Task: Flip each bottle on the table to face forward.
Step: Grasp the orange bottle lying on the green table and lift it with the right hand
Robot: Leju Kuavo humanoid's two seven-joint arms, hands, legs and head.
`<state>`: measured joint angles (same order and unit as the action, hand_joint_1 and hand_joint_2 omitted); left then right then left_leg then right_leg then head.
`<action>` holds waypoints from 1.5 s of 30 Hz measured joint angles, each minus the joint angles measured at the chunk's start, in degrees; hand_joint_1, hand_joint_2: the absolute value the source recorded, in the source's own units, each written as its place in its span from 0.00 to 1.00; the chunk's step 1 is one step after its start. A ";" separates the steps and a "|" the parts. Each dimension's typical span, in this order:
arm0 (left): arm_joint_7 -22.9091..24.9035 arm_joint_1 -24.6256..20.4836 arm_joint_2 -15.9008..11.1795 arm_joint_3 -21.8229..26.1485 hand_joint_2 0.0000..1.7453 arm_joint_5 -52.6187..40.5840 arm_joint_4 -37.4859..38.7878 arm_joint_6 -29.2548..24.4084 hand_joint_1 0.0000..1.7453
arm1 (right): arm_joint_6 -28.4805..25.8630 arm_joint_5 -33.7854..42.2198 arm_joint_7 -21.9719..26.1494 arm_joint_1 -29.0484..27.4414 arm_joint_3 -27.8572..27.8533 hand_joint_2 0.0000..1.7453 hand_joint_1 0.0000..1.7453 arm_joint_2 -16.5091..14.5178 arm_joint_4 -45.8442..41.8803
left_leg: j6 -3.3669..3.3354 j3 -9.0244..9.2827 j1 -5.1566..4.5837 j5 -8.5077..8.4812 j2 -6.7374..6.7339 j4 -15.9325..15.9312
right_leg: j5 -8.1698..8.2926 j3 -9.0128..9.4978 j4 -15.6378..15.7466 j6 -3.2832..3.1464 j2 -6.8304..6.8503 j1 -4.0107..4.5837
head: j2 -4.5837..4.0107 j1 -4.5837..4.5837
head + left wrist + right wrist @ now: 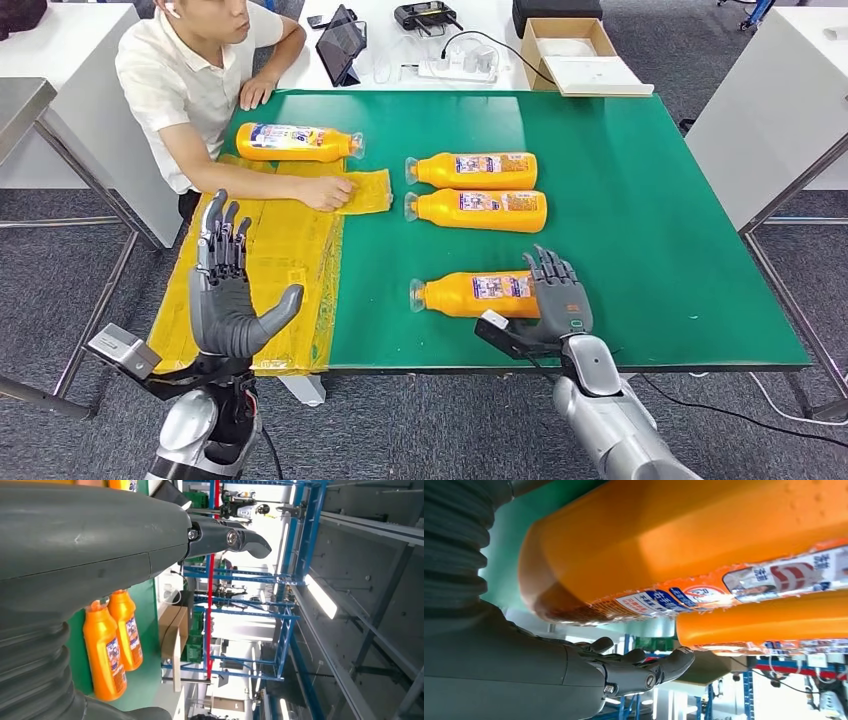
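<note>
**A:** What sits nearest you?

**B:** My own two hands. My left hand (228, 290) is raised upright near the table's near-left corner, over the yellow sheet (270, 270), palm turned inward, fingers spread and thumb out, nothing in it. My right hand (556, 300) lies at the base end of the nearest bottle (472, 294), close to the near edge of the green table (660, 230), fingers extended over the bottle's end and the thumb low beside it. In the right wrist view the bottle (684, 545) looms just past my straight fingers (644, 667). I cannot tell whether I actually grip it or merely touch it.

**A:** How does that bottle lie?

**B:** On its side, cap pointing left, label showing upward.

**A:** And the others?

**B:** Two bottles lie farther off near the table's middle, parallel and just beside each other, the farther middle bottle (474, 170) and the nearer middle bottle (480, 210), caps left, labels up. The fourth bottle (298, 142) lies at the far left, cap pointing right, its near side at the far edge of the yellow sheet.

**A:** Anyone close by?

**B:** A person (185, 80) sits at the far-left corner, one hand (325, 192) resting on the yellow sheet, near the fourth bottle. Behind the table, a cardboard box (570, 50) and a tablet (340, 45) rest on a white desk.
</note>
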<state>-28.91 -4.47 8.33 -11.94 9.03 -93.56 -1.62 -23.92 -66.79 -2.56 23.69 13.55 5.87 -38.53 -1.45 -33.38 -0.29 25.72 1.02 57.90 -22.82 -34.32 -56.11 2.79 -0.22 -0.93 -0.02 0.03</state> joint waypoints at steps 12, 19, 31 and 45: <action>2.89 -1.96 0.72 -0.45 1.00 2.46 2.20 4.10 0.00 | 17.39 0.39 -3.54 7.26 0.09 1.00 1.00 0.13 8.57 | -0.06 0.86 -0.01 0.14 -0.17 -0.01 | -0.06 0.15 0.12 -0.01 -0.17 0.03 | 0.01 0.01; 3.16 -2.35 0.83 -0.52 1.00 2.62 3.44 4.44 0.00 | 18.24 1.09 -3.15 8.59 0.09 1.00 1.00 0.30 10.44 | -0.10 0.92 -0.01 0.10 -0.16 0.00 | 0.00 0.75 0.11 0.02 -0.17 0.03 | 0.01 0.01; 3.08 -2.84 0.51 -1.13 1.00 3.65 4.56 5.28 0.00 | 19.61 11.11 12.26 7.88 -1.52 1.00 1.00 1.10 10.98 | -0.13 1.09 0.01 0.23 -0.55 0.00 | 0.03 0.90 0.18 0.01 -0.50 0.08 | 0.01 0.01; 13.34 -0.17 0.46 -2.69 1.00 8.79 5.93 -4.69 0.00 | 9.50 31.26 25.74 -5.96 -3.78 1.00 1.00 -3.10 -5.30 | -0.10 0.67 0.16 0.24 -0.50 -0.01 | 0.01 0.61 0.11 0.00 -0.50 0.17 | 0.01 -0.01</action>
<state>-15.56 -4.64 8.79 -14.64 17.82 -87.63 -6.31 -14.42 -35.53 23.18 17.73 9.76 2.77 -43.84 -1.55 -32.71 -0.12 25.96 0.52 57.89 -22.81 -33.71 -56.00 2.79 -0.72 -0.76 -0.01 0.02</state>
